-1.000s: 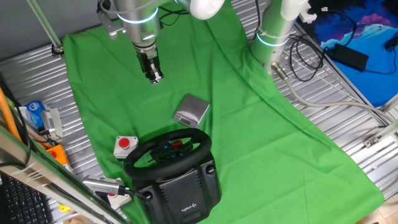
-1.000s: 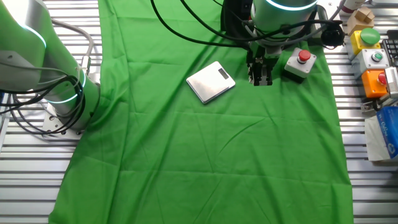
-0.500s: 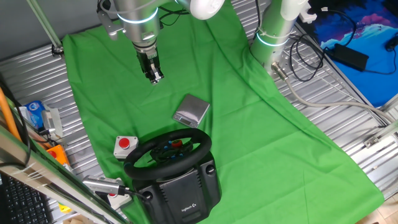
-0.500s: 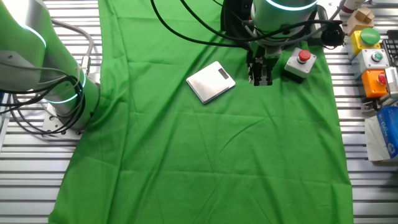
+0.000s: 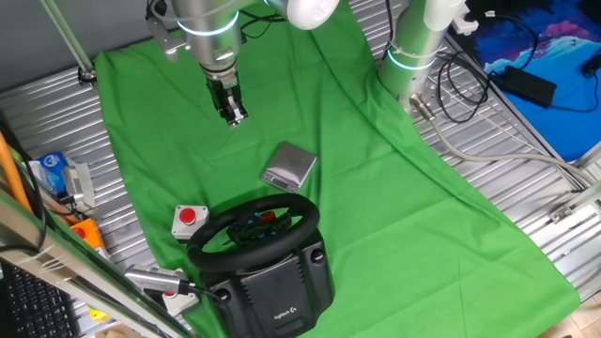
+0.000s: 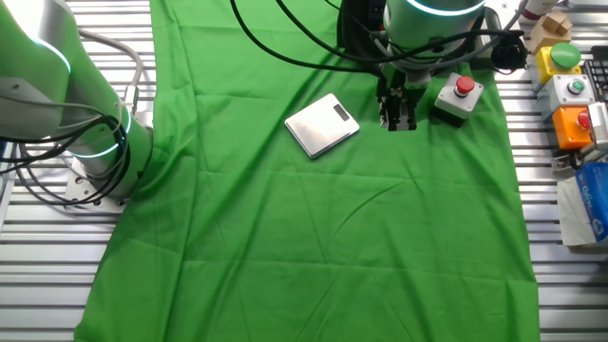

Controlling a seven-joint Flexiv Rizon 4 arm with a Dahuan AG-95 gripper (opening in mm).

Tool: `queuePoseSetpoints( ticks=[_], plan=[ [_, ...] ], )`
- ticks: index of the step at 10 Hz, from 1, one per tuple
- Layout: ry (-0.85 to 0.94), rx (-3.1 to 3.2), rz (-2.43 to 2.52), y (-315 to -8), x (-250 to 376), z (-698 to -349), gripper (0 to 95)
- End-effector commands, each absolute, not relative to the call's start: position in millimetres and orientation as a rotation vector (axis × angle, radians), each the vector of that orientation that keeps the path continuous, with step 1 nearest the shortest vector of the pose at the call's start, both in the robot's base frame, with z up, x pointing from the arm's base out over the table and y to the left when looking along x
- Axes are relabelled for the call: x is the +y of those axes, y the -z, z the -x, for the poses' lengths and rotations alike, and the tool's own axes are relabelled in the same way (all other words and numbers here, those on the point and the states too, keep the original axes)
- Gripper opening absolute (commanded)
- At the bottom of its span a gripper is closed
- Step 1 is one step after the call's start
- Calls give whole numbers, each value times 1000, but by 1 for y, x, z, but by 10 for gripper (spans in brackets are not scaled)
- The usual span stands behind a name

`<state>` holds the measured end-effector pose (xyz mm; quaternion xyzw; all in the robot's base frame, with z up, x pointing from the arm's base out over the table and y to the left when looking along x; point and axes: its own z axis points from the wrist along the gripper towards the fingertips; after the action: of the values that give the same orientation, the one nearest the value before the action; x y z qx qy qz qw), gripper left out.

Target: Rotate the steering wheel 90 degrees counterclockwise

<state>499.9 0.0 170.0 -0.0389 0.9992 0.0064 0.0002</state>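
The black steering wheel (image 5: 252,228) sits on its boxy black base with a white logo at the near edge of the green cloth in one fixed view. Red and blue buttons show on its hub. It is out of view in the other fixed view. My gripper (image 5: 235,116) hangs above the cloth well beyond the wheel, fingers pointing down and close together, holding nothing. It also shows in the other fixed view (image 6: 397,122), between the silver scale and the white button box.
A flat silver scale (image 5: 289,166) (image 6: 322,124) lies between gripper and wheel. A white box with a red push-button (image 5: 189,220) (image 6: 458,96) stands left of the wheel. More button boxes (image 6: 570,90) sit at the cloth's side. A second arm base (image 5: 413,56) stands at the back.
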Motion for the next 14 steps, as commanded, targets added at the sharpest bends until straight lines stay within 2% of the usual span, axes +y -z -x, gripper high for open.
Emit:
queuePoseSetpoints(
  ticks=[1, 5, 14],
  plan=[
    [-19, 3138, 137, -170, 0, -500, 0],
    [-40, 3128, 232, -170, 0, -500, 0],
    [-400, 3086, 550, -170, 0, -500, 0]
  ],
)
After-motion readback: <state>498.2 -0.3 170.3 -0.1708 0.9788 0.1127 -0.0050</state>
